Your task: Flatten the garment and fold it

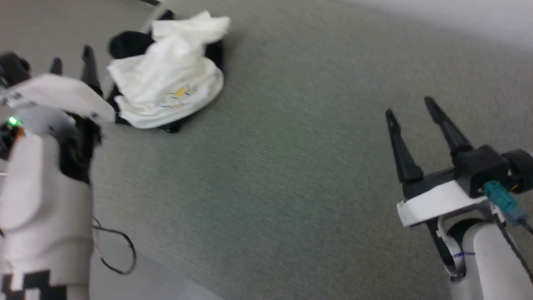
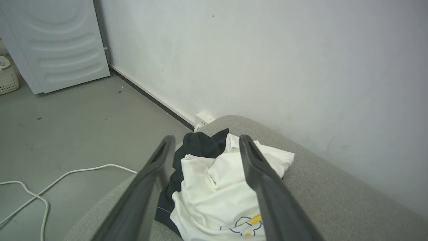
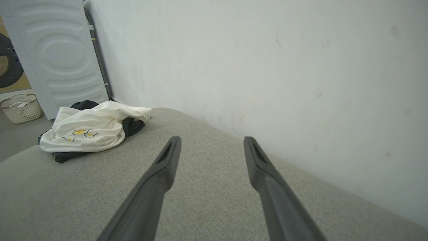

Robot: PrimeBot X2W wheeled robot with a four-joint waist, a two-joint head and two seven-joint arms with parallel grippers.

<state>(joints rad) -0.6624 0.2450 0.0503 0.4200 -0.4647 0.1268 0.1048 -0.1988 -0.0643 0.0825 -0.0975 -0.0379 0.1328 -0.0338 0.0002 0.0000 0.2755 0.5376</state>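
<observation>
The garment lies crumpled in a heap at the far left corner of the grey fabric surface; white cloth is on top, with black parts under and behind it and a small yellow and blue print facing up. My left gripper hovers open just left of the heap, and the left wrist view frames the garment between its two fingers, apart from it. At the right, my right gripper is open over bare fabric, far from the garment.
A white wall runs along the far edge of the surface. Beyond the left end is grey floor with a white cable, a white appliance and a pale woven basket.
</observation>
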